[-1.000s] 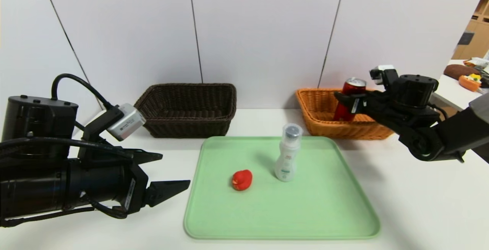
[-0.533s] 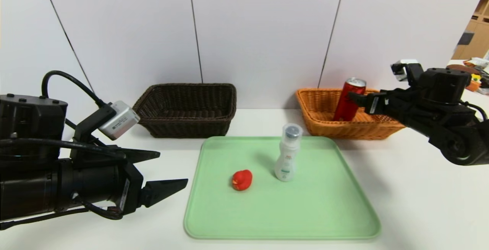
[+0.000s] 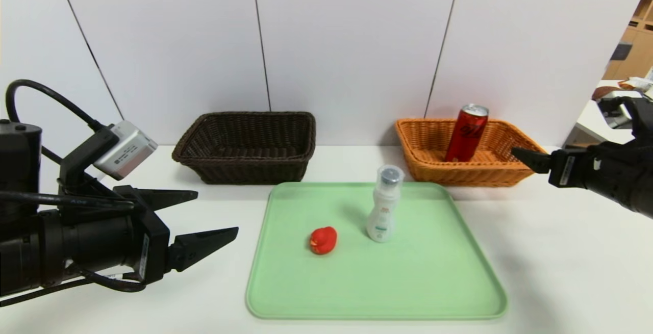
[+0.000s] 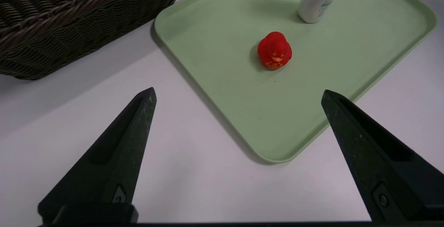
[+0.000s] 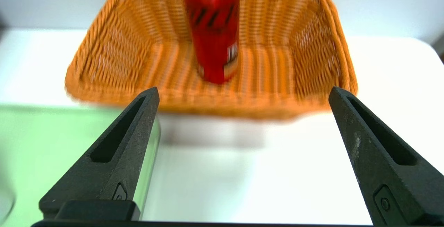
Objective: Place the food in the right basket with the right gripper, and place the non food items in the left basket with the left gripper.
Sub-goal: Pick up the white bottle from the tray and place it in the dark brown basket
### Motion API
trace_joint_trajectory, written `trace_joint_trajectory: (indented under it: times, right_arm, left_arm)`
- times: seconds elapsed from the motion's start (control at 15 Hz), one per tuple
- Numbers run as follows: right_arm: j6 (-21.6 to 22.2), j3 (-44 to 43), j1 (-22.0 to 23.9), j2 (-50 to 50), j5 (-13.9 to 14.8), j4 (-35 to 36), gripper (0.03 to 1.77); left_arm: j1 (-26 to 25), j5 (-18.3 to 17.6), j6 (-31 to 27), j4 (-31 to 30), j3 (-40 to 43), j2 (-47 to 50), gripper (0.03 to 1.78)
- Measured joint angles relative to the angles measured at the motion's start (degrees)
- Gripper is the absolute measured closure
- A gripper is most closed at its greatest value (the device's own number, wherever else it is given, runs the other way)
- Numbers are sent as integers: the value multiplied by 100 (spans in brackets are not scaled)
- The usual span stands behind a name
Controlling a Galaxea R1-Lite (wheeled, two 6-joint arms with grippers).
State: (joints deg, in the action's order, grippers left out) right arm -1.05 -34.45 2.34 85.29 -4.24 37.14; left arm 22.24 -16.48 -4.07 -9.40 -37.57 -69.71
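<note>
Head view: set above and before the green tray [image 3: 377, 293], facing forward and down; farthest off. Left wrist view: low, from the tray's left side, facing down across it; nearer. Right wrist view: from the tray's right side, facing forward and down at the orange basket [image 3: 459, 175]. Shared, head and left wrist: tray, dark basket [image 3: 250, 171].

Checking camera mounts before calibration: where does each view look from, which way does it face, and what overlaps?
Head: on the head, forward and down at tray, both baskets; both arms show.
Left wrist: on the left arm, down at duck, tray, dark basket; left gripper's open jaws show.
Right wrist: on the right arm, facing can in orange basket; right gripper's open jaws show.
Head and left wrist share duck and bottle.
</note>
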Motion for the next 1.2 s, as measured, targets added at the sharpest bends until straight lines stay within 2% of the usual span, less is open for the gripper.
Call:
trace_joint_trajectory:
  times: [0.2, 0.53, 0.67, 0.8, 1.0, 1.2]
  right_arm:
    - [-13, 438, 22, -957, 4, -746, 11]
    - [-10, 725, -20, -2614, -20, -2483, 11]
    - [-7, 796, -72, -3220, -118, -3196, 11]
    - [-5, 846, -105, -3733, -418, -3827, 11]
    - [-11, 874, -119, -4323, -1022, -4601, 11]
    - [-24, 905, -124, -4592, -1380, -4946, 11]
  left_arm:
    - [0, 59, 132, 1, 15, 124, 12]
    - [2, 105, 206, 0, 45, 173, 12]
    - [6, 83, 179, -7, 48, 140, 12]
    - [22, 48, 162, -105, 45, 44, 12]
    - [34, -221, 113, -399, 21, -223, 12]
    - [163, -484, 85, -805, -66, -621, 12]
